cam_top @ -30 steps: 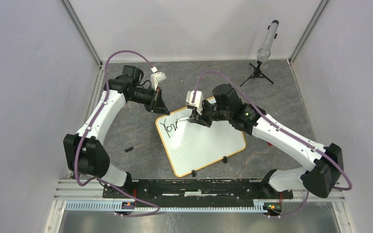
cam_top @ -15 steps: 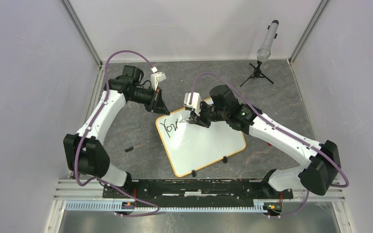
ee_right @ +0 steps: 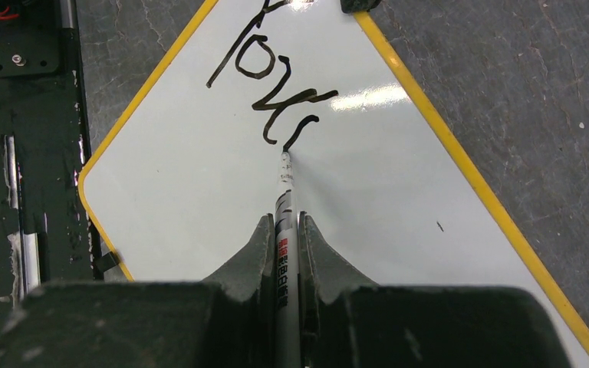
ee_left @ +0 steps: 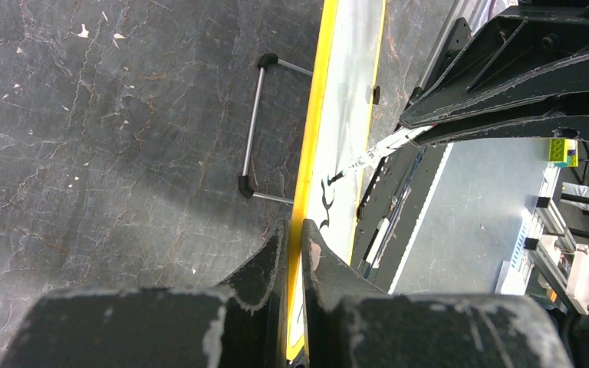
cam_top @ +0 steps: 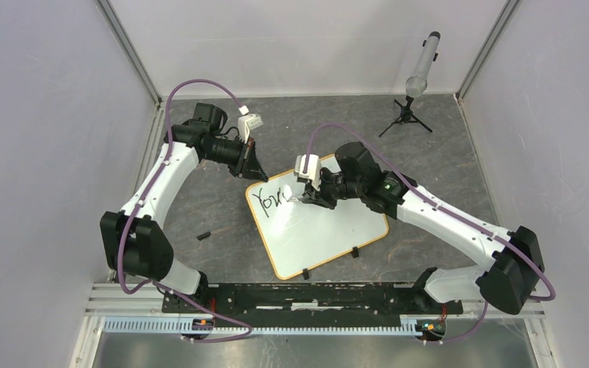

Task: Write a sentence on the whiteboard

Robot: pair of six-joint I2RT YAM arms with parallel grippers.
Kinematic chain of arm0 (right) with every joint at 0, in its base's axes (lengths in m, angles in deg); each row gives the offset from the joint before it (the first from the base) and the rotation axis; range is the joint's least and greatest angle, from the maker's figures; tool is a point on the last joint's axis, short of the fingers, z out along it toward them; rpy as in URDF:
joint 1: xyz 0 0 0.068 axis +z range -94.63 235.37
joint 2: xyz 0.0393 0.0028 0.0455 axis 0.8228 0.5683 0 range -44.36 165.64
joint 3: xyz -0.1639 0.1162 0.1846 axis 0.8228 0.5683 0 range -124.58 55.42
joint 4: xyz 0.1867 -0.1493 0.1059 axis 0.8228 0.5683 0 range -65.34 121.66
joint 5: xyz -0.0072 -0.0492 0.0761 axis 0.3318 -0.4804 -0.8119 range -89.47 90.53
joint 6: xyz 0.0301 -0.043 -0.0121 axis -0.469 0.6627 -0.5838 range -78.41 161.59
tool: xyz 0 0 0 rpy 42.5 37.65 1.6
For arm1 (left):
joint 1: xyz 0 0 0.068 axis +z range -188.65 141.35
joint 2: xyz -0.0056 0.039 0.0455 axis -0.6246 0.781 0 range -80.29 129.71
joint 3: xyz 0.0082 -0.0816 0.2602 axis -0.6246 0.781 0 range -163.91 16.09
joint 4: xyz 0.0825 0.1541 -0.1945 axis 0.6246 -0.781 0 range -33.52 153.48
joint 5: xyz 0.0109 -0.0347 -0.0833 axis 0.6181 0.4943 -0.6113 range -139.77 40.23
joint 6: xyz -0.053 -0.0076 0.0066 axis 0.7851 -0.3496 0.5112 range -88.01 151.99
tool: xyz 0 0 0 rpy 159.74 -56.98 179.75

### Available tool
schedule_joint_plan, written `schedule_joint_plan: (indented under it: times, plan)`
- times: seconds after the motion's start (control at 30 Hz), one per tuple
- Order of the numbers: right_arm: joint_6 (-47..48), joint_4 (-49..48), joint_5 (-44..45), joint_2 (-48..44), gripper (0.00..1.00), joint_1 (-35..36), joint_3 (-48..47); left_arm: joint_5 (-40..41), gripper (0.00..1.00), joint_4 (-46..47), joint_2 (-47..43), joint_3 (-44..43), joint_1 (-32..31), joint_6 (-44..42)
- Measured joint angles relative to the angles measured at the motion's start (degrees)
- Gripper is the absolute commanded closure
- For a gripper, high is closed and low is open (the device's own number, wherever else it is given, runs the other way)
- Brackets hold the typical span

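the whiteboard (cam_top: 322,230) is laid flat on the grey table (cam_top: 215,199), between the two arms. its yellow edge is pinched by the left gripper (ee_left: 294,230). a marker (ee_right: 284,184) is squeezed tight in the right gripper (ee_right: 284,222), and the end of the black sentence (ee_right: 238,46) is touched by its tip.

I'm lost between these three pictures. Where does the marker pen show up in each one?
Top external: the marker is tiny, near the centre, in the right gripper over the whiteboard.
Left wrist: a thin pale stick right of centre, tip at the board.
Right wrist: bottom centre, pointing up the picture.
Shared landmark: the black writing at its tip.
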Motion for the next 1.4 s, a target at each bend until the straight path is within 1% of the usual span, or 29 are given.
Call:
schedule_joint_plan:
  times: [0.27,0.53,1.4]
  plan:
    - [0.0,0.11,0.07,0.07,1.0,-0.07,-0.2,0.0,0.98,0.0,0.0,0.0,-0.02,0.0]
    - [-0.02,0.44,0.11,1.57,1.0,-1.57,-3.43,0.04,0.98,0.02,0.0,0.0,-0.02,0.0]
    - [-0.02,2.19,-0.2,0.39,1.0,-2.01,-3.23,-0.13,0.98,-0.02,0.0,-0.04,-0.02,0.0]
